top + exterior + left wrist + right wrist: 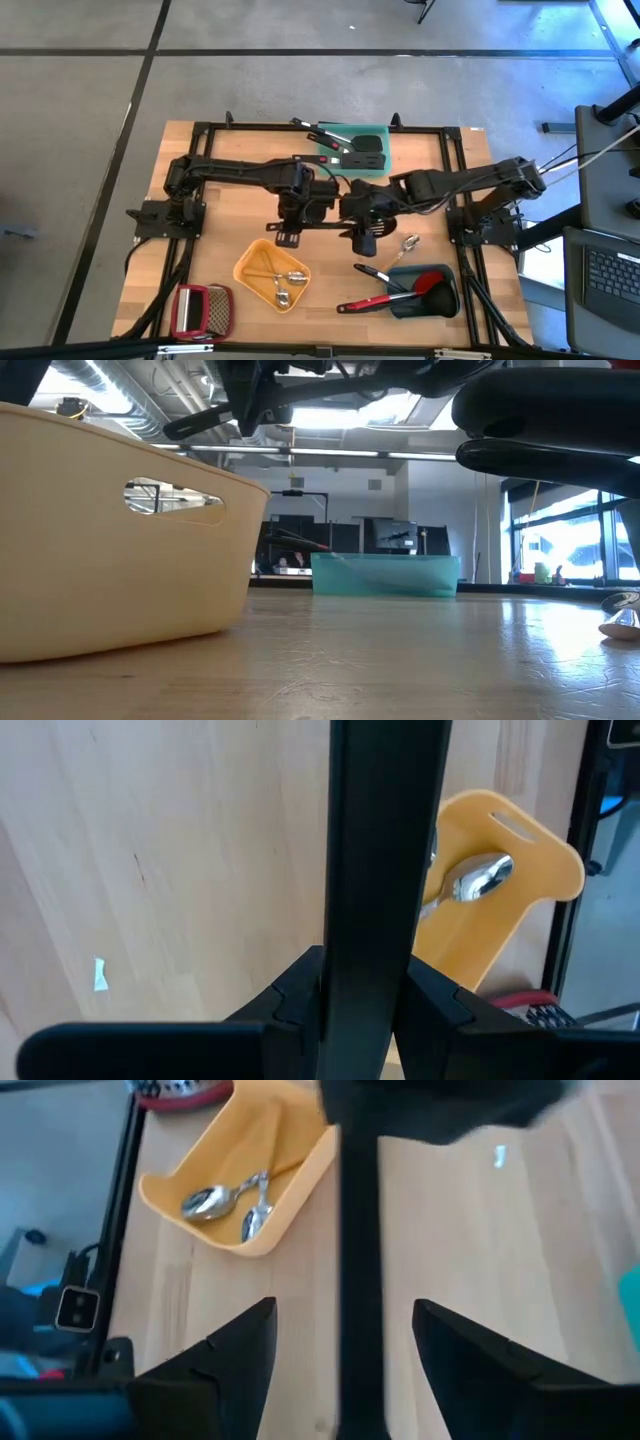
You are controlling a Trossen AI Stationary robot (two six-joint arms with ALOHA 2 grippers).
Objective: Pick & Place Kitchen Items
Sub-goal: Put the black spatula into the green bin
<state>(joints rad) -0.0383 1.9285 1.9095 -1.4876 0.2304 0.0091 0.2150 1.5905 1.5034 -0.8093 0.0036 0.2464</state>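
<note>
A long black utensil (322,229) hangs level above the middle of the table, between my two grippers. My left gripper (290,232) is shut on its flat black handle (372,870). My right gripper (365,240) is open, its two fingers (232,1355) standing on either side of the same black handle (360,1280) with gaps showing on both sides. Which end of the utensil each gripper is at does not show. Two shiny metal spoons (283,283) lie in the yellow tray (250,262). Another metal spoon (406,245) lies on the table. My left gripper pinches the flat black handle (370,970) between its two fingers (295,1000), which come from above, point down and lie across it. The utensil is lifted clear of the table and runs about level toward my right gripper.
A teal tray (378,133) with black utensils stands at the far edge. A grey-blue tray (447,300) at the near right holds a red spoon (432,281) and black tools. A red-framed grater (202,310) lies at the near left. The yellow tray fills the low view's left (100,540).
</note>
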